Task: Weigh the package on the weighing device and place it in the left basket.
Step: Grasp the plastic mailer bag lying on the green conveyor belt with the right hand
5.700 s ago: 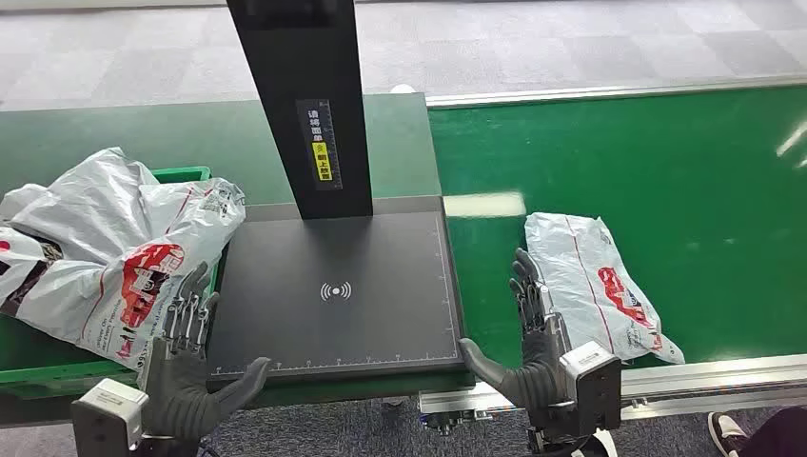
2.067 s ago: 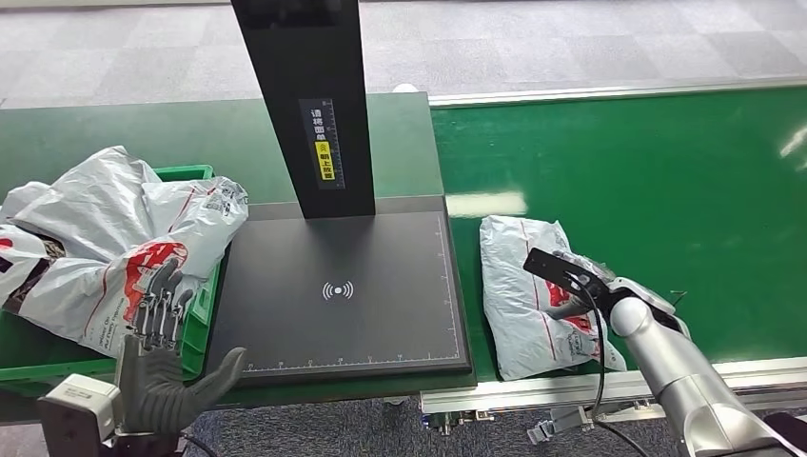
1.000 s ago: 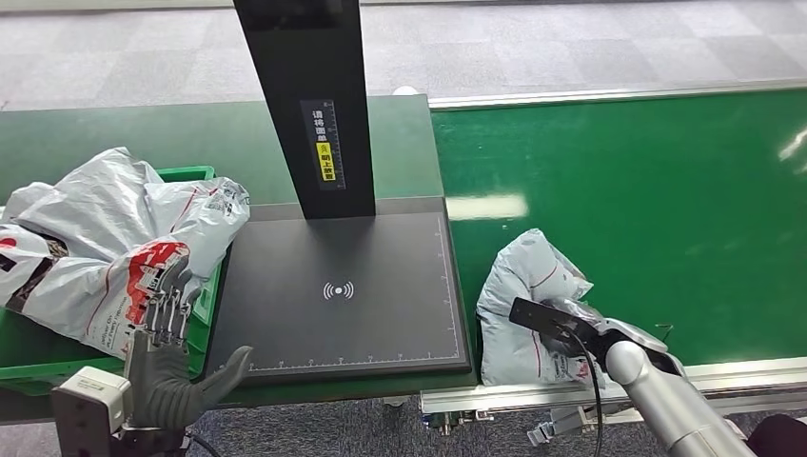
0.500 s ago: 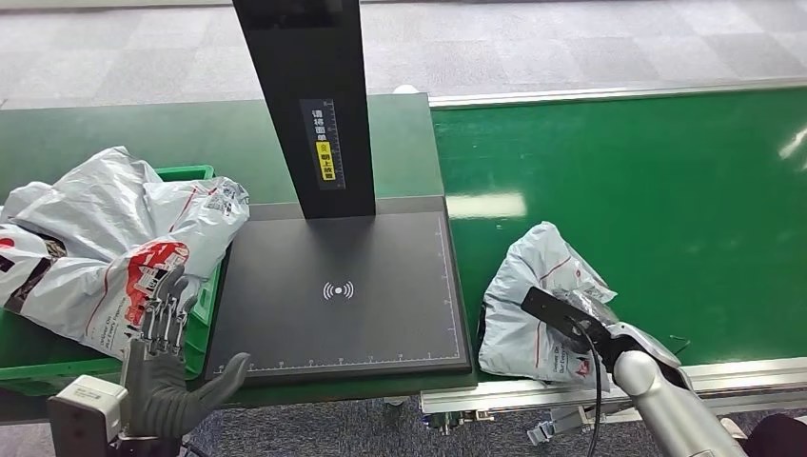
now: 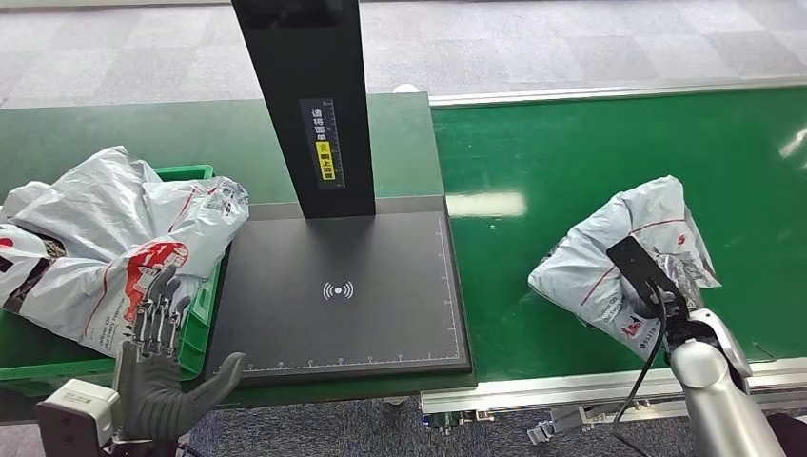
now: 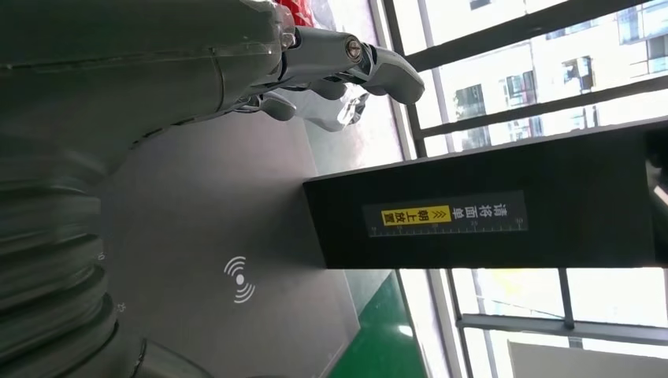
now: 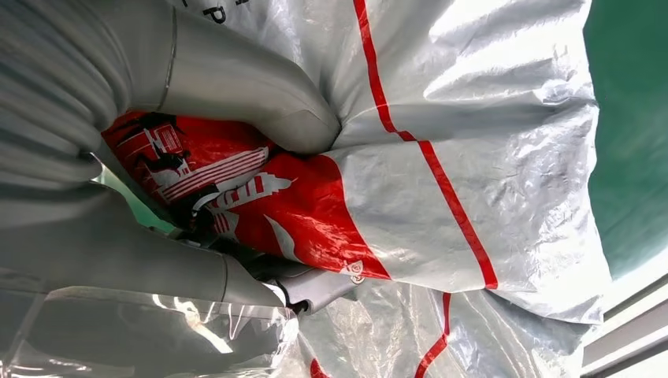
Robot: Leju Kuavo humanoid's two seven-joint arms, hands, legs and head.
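Observation:
A crumpled white plastic package [image 5: 623, 248] with red print hangs lifted above the green conveyor belt [image 5: 590, 152], right of the scale. My right hand [image 5: 657, 286] grips it from the near side; up close, the thumb [image 7: 244, 87] and fingers [image 7: 236, 276] press into the white and red package [image 7: 473, 157]. The black weighing platform [image 5: 338, 290] with its wave symbol lies bare in the middle. My left hand [image 5: 162, 367] hovers open at the platform's near left corner, its fingers [image 6: 346, 63] over the basket's edge.
The green basket [image 5: 195, 314] at the left holds several white and red bags [image 5: 114, 238]. The scale's black post [image 5: 309, 105] with a yellow label rises behind the platform. A metal rail [image 5: 590, 386] edges the conveyor's near side.
My right hand has lifted the package off the belt and carried it up and to the right since half a second ago. The left hand has barely moved.

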